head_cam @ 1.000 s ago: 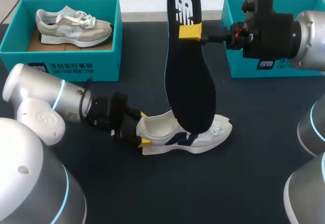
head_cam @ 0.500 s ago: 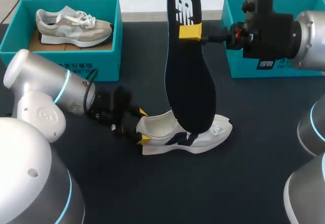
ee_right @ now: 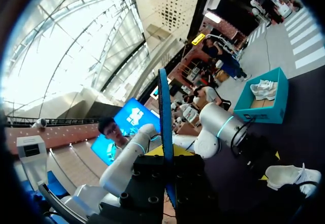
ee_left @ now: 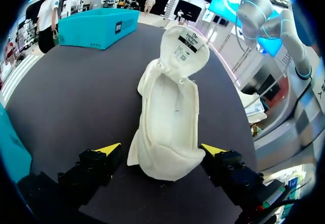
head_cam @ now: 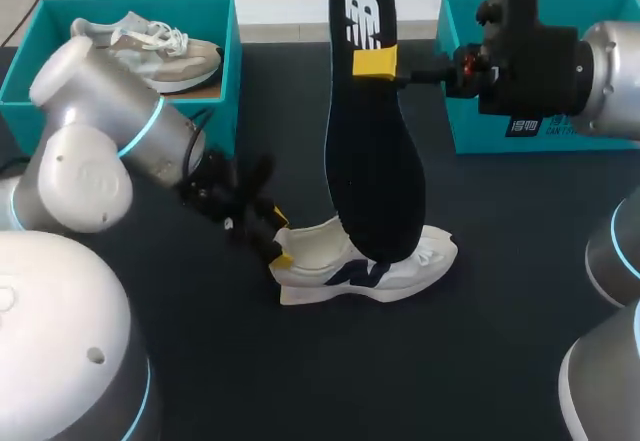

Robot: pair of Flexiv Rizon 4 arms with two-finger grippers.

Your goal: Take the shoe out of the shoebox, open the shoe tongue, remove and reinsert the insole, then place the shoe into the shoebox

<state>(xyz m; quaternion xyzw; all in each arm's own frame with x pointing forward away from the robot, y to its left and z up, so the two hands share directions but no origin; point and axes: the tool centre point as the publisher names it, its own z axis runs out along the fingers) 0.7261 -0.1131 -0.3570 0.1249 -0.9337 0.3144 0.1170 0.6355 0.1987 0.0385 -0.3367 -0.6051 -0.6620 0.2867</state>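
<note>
Shoe (ee_left: 170, 117) sits heel-first between the wide-spread fingers of left gripper (ee_left: 161, 150), unclamped. Insole (head_cam: 375, 161) (light, floppy) is pinched upright near its upper end by right gripper (head_cam: 378, 64). The shoe's stiff heel is judged the safest hold.

Head view: insole (head_cam: 372, 151) covers the middle of the white shoe (head_cam: 410, 261) and the far finger of the right pincer (head_cam: 377, 62), so only one yellow pad shows. Left arm (head_cam: 110, 141) blocks part of the beige shoe (head_cam: 170, 46) and much of the left shoebox (head_cam: 228, 81). Right arm (head_cam: 560, 71) covers most of the right shoebox (head_cam: 458, 111). Left wrist view: tongue (ee_left: 185, 49) stands up, toe behind it unseen. Right wrist view: insole edge-on, just a thin strip; white shoe clipped by the black rim.
</note>
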